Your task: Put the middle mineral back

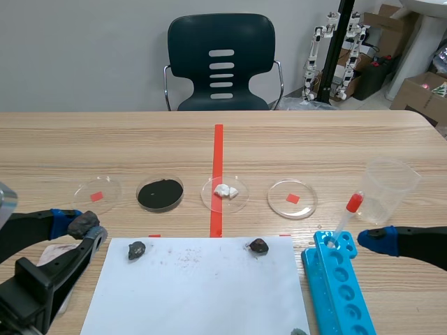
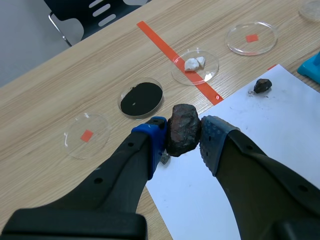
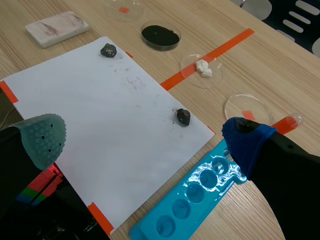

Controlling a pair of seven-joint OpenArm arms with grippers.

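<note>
Off left edge of paper [image 1: 195, 286] | my left pincer [image 2: 182, 137] clamped on middle mineral [image 2: 183, 127], held clear of surface [image 1: 314, 139] for carrying | home, I judge: gap between left stone [image 1: 136, 250] and right stone [image 1: 258, 245] | right pincer [image 3: 145, 137] wide, empty

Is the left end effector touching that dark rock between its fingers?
Touching. The left wrist view shows the blue pads of the left end effector pressed against both sides of the rock, no gap.
</note>
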